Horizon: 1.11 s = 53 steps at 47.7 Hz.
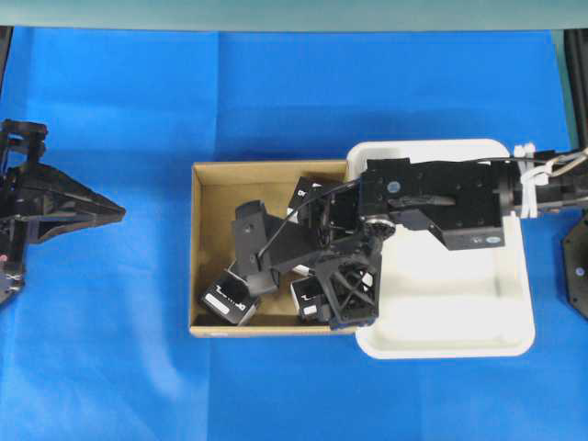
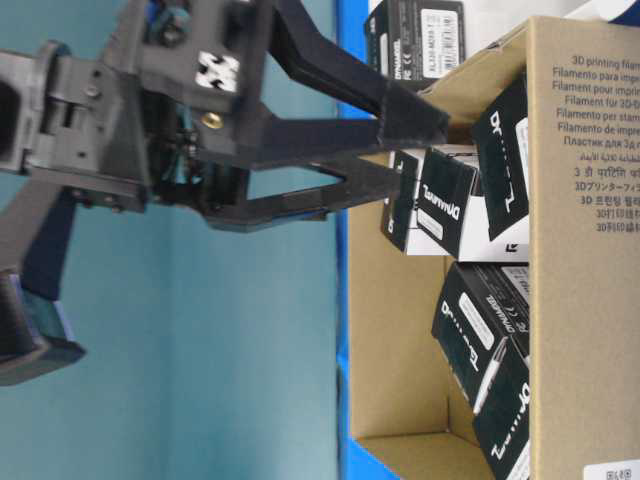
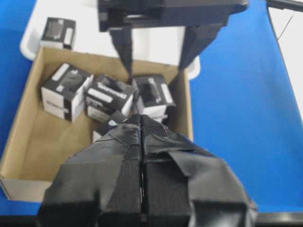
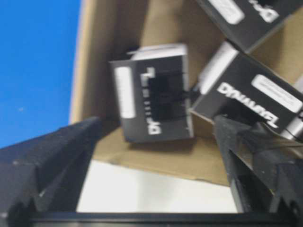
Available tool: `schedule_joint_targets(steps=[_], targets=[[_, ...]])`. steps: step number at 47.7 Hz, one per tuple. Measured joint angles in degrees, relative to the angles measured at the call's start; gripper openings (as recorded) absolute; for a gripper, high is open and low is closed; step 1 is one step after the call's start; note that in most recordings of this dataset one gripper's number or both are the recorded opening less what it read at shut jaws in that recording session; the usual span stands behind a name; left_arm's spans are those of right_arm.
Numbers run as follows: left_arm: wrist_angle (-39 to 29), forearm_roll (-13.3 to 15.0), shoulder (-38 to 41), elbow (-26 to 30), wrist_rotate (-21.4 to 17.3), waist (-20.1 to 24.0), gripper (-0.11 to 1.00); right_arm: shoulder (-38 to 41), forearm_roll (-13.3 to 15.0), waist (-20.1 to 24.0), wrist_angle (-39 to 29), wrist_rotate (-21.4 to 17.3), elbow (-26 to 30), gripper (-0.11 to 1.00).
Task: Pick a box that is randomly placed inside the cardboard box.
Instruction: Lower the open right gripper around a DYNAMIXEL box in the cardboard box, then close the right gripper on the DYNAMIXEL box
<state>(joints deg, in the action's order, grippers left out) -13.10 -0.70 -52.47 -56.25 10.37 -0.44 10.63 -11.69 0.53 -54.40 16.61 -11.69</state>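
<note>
Right end effector (image 4: 151,165), fingers spread wide and empty, poised above the cardboard box (image 4: 156,158). The target box (image 4: 151,94) lies ahead between the fingers, near the box's tray-side wall, its short axis roughly across the gap. A neighbouring box (image 4: 246,94) crowds one finger. Left end effector (image 3: 142,179), closed, is parked well apart.

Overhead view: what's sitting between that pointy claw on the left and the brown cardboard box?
Nothing. In the overhead view, only bare blue cloth separates the left gripper from the cardboard box, at its left wall.
</note>
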Motion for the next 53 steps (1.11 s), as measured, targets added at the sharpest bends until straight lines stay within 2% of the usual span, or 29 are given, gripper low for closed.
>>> schedule_joint_targets(steps=[20,53], targets=[[-0.1,0.0,0.0,0.0,0.0,0.0,-0.07,0.5,0.0,0.5,3.9,-0.6,-4.6,0.99],[-1.6,0.0,-0.2,0.0,0.9,-0.2,-0.07,3.9,0.5,1.3,4.8,-0.9,-4.7,0.99]])
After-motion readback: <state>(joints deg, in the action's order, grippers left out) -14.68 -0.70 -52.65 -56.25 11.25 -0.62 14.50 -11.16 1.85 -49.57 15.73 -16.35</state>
